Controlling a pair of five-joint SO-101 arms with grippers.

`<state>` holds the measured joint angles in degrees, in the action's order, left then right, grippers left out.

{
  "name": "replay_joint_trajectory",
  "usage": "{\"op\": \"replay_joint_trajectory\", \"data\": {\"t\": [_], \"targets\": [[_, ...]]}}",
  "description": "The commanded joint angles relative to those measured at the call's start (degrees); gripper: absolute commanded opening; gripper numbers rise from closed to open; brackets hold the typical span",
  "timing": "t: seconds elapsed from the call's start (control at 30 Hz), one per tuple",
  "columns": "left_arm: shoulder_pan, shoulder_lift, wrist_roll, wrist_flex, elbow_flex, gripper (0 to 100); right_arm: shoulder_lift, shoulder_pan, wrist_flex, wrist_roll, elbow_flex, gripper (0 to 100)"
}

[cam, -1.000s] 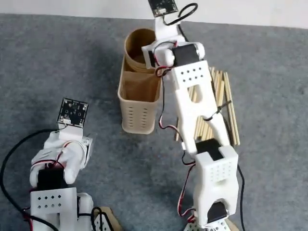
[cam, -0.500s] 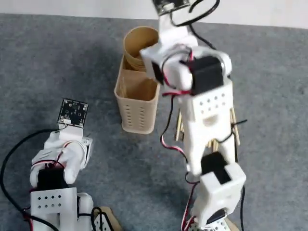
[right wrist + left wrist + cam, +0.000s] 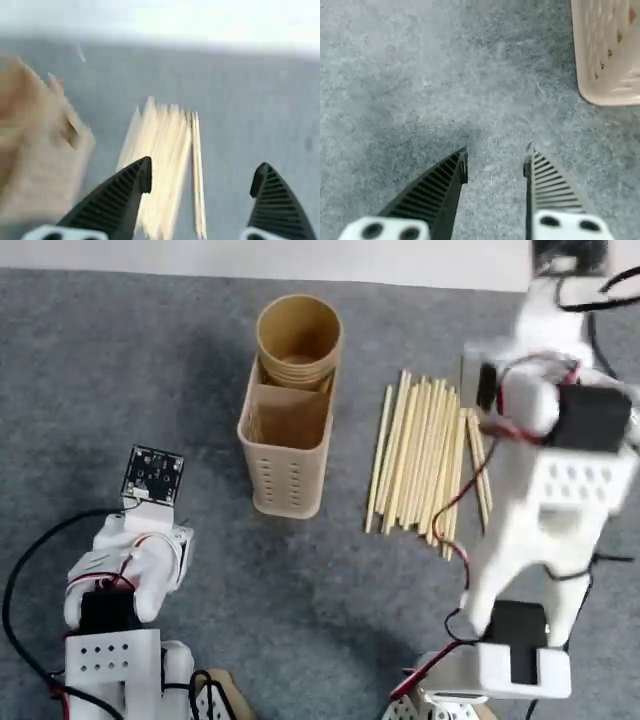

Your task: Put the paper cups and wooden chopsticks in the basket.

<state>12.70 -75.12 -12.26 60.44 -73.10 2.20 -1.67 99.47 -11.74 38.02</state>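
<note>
The paper cups (image 3: 298, 335) stood nested as one stack in the far compartment of the basket (image 3: 288, 465), rising above its rim; I judged that part of the task done. The wooden chopsticks (image 3: 425, 465) lay in a loose bundle flat on the grey worktop (image 3: 130, 350), near the basket on the right arm's side, and none was in the basket. The right gripper (image 3: 202, 175) was clear of the bundle and aimed at it, its jaws wide apart with nothing between them. The left gripper (image 3: 496, 160) sat low over the worktop on the other side of the basket, jaws part open and holding nothing. In my judgement the step in hand was taking up the chopsticks. The next move would call for the right gripper to come down centred across the bundle. It would then close on a manageable number of sticks near their middle, so they do not tip, and carry them over the nearer compartment. Risk noted: thin sticks may roll or slip from the grip.
</note>
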Motion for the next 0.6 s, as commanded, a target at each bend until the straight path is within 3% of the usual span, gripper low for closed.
{"op": "replay_joint_trajectory", "data": {"t": [0.0, 0.2, 0.37, 0.57], "targets": [[-0.8, -0.7, 0.1, -1.2, 0.3, 21, 0.9, 1.9, -7.8, -7.3, -21.7, 31.8], [-0.8, -0.7, 0.1, -1.2, 0.2, 21, -2.6, 5.4, -19.2, -12.7, -40.7, 31.8], [-0.8, -0.7, 0.1, -1.2, 0.1, 21, -7.9, 10.9, -24.3, -15.1, -42.4, 31.8], [-0.8, -0.7, 0.1, -1.2, 0.1, 21, -14.9, 11.1, -28.5, -18.4, -42.5, 31.8]]}}
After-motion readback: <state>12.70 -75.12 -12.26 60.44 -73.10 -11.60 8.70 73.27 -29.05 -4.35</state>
